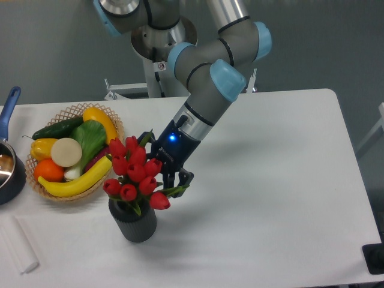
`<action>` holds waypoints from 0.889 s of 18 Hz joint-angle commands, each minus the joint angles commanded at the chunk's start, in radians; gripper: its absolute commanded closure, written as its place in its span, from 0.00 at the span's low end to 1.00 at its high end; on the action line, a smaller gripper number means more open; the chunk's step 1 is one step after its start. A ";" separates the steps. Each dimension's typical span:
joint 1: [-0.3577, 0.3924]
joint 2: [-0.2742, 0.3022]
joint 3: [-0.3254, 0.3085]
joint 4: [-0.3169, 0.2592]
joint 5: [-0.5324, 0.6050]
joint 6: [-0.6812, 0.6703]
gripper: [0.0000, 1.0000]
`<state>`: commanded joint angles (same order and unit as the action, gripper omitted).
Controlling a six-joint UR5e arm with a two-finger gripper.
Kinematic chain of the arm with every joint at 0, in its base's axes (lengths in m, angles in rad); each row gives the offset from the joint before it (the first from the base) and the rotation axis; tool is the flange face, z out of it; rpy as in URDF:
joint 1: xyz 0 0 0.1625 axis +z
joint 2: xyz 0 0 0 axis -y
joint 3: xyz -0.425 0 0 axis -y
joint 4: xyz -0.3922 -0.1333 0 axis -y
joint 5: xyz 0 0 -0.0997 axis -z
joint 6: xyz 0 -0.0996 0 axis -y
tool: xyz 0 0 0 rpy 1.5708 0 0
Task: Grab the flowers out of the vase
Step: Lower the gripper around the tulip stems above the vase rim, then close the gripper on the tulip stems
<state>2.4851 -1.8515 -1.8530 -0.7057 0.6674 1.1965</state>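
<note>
Flowers in vase, end effector beside.

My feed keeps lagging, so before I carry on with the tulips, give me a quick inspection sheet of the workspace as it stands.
Surface: white table, bare on its right half.
Job's things: red flowers stand in the dark ribbed vase, near the front edge.
Clutter: wicker basket of fruit and vegetables left of the vase; dark saucepan with blue handle at the left edge; white roll at front left.
Grippers: tool sits at the bouquet's right side among the stems; it is open.
Cables: nothing seen.
Surroundings: grey wall behind; metal frame behind the table; dark object at bottom right.
</note>
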 joint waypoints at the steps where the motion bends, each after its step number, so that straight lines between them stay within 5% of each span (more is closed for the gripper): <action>1: -0.002 -0.002 0.000 0.002 -0.006 0.002 0.00; 5: -0.003 -0.006 -0.002 0.025 -0.008 0.005 0.01; 11: -0.005 -0.003 -0.006 0.025 -0.006 0.005 0.42; 16: -0.005 -0.002 -0.006 0.025 -0.009 0.003 0.48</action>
<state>2.4804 -1.8531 -1.8592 -0.6811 0.6581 1.1996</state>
